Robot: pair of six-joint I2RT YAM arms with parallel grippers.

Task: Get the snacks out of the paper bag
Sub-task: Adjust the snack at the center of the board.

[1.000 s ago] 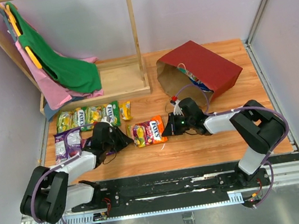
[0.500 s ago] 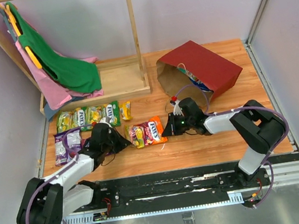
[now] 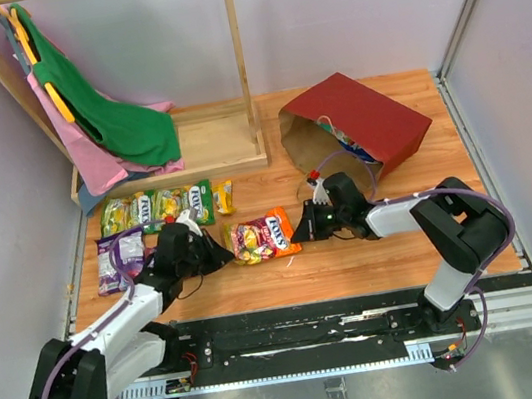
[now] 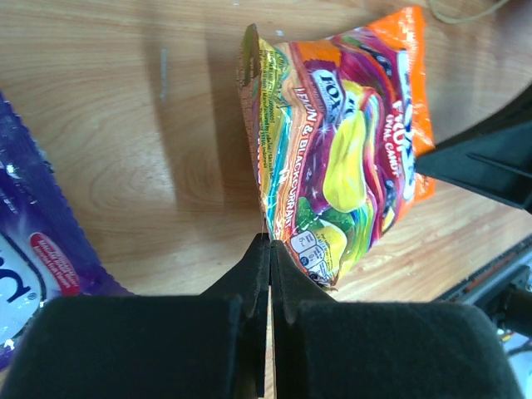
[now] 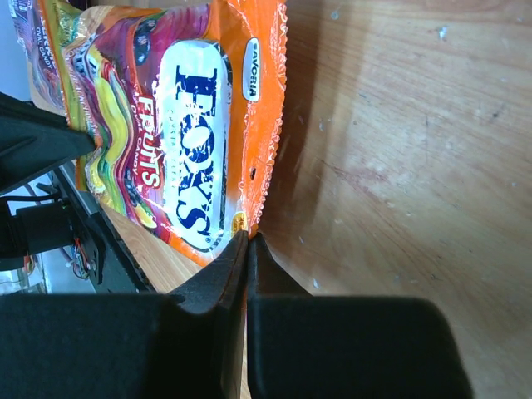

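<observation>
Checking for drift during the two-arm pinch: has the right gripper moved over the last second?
Yes, slightly: the right gripper, shut on the orange candy packet, has edged right relative to the paper bag, which stayed put.

We count one paper bag (image 3: 374, 116) with one blue chip bag (image 3: 354, 150) showing in its mouth. Outside it there are what look like two green packets (image 3: 156, 209) side by side, one small yellow packet (image 3: 223, 197), one orange packet (image 3: 264, 235) and at least one purple packet (image 3: 118, 258), though we cannot tell whether that purple patch is one packet or two. We also count one wooden rack (image 3: 239, 62), one green cloth (image 3: 129, 130), one pink cloth (image 3: 86, 152) and two robot arms, a left arm (image 3: 125, 303) and a right arm (image 3: 400, 214).
</observation>
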